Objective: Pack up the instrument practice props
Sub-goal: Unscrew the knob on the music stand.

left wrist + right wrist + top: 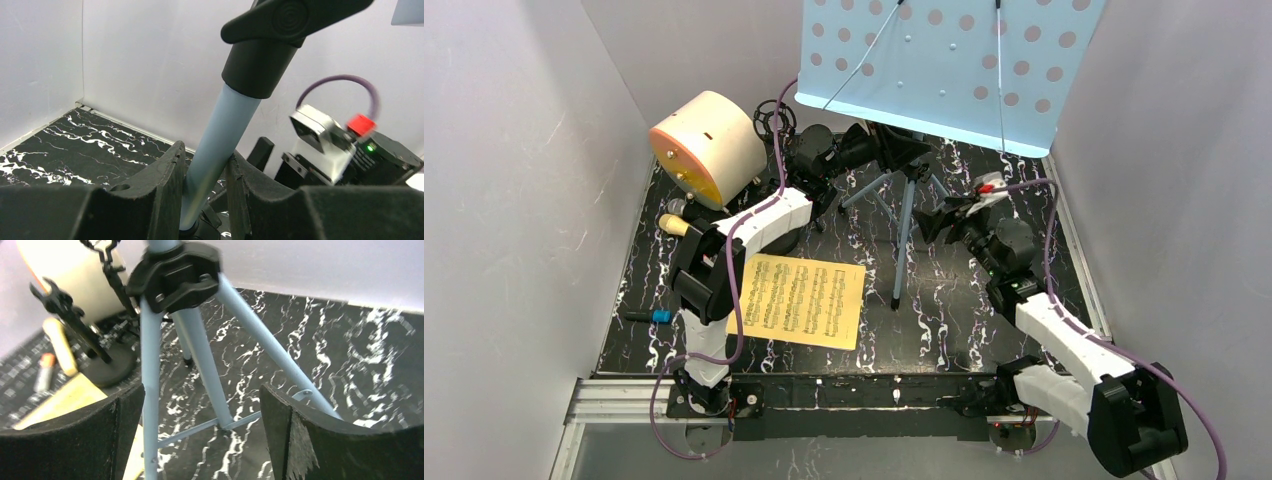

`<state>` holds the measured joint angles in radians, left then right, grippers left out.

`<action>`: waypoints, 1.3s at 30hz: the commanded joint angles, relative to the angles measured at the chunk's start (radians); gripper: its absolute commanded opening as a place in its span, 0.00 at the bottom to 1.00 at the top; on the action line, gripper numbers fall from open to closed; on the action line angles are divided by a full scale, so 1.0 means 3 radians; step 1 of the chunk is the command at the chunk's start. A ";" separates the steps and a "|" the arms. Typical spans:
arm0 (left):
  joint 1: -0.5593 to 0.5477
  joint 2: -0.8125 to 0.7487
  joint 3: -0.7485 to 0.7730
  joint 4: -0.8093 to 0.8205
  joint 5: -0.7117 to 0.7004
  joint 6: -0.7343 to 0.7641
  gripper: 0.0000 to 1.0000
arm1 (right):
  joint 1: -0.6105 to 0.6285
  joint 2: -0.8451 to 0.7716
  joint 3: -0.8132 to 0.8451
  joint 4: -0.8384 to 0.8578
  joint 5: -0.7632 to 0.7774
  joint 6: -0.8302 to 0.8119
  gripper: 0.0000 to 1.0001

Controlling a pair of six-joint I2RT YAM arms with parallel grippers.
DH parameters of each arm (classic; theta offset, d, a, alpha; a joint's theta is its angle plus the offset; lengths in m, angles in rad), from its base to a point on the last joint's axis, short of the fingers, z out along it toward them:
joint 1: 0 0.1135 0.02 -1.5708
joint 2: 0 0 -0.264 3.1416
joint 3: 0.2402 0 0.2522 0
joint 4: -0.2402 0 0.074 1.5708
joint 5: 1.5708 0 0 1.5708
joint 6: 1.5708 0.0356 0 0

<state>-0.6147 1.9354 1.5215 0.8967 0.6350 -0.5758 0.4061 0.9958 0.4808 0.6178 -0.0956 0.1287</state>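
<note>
Rack-folding time, probably. Pinching the pole (226,134) of the pale-blue perforated metal music rack (934,60) with the left gripper (205,172), upright at the back of the marbled black table (944,320). Holding the right gripper (202,390) wide beside its tripod legs (150,415), unpinched. Next: squeeze one leg, fold inward.

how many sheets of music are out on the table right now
1. The yellow score sheet lies flat on the table near the front, just right of the left arm. More may be hidden under the arms.
</note>
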 commanded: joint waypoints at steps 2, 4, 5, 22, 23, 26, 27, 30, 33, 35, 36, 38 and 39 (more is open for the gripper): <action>0.0081 -0.0053 -0.0035 -0.0473 -0.0143 -0.0070 0.00 | -0.0457 0.0072 0.0462 -0.0362 -0.0663 0.1506 0.92; 0.0081 -0.0054 -0.0037 -0.0473 -0.0148 -0.0069 0.00 | -0.0646 0.0209 0.0602 -0.0411 -0.0989 0.1845 0.89; 0.0081 -0.0051 -0.0039 -0.0473 -0.0148 -0.0070 0.00 | -0.0742 0.0283 0.0661 -0.0401 -0.1116 0.1971 0.87; 0.0050 -0.0036 -0.0021 -0.0473 -0.0162 -0.0055 0.00 | -0.0902 0.0846 0.1056 0.0205 -0.1773 0.2724 0.67; 0.0050 -0.0032 -0.0015 -0.0473 -0.0157 -0.0054 0.00 | -0.0908 0.0864 0.1063 0.0258 -0.1803 0.2749 0.66; 0.0050 -0.0034 -0.0015 -0.0473 -0.0156 -0.0056 0.00 | -0.0909 0.0909 0.1088 0.0322 -0.1821 0.2797 0.61; 0.0047 -0.0034 -0.0016 -0.0473 -0.0155 -0.0056 0.00 | -0.0911 0.0918 0.1102 0.0323 -0.1820 0.2793 0.58; 0.0045 -0.0030 -0.0010 -0.0473 -0.0149 -0.0054 0.00 | -0.0915 0.0970 0.1153 0.0329 -0.1859 0.2746 0.48; 0.0040 -0.0034 -0.0006 -0.0476 -0.0148 -0.0054 0.00 | -0.0917 0.1042 0.1204 0.0291 -0.1948 0.2564 0.38; 0.0038 -0.0032 -0.0005 -0.0478 -0.0145 -0.0054 0.00 | -0.0916 0.1088 0.1229 0.0226 -0.1976 0.2419 0.28; 0.0035 -0.0034 -0.0005 -0.0478 -0.0148 -0.0054 0.00 | -0.0915 0.1104 0.1227 0.0229 -0.1989 0.2374 0.27; 0.0030 -0.0032 -0.0007 -0.0482 -0.0140 -0.0054 0.00 | -0.0916 0.1123 0.1226 0.0235 -0.2017 0.2282 0.22; 0.0029 -0.0034 -0.0007 -0.0486 -0.0133 -0.0052 0.00 | -0.0918 0.1124 0.1220 0.0231 -0.2026 0.2213 0.20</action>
<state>-0.6125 1.9354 1.5249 0.8867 0.6224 -0.5682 0.1303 1.3251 0.8040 0.6540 -0.6743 0.8864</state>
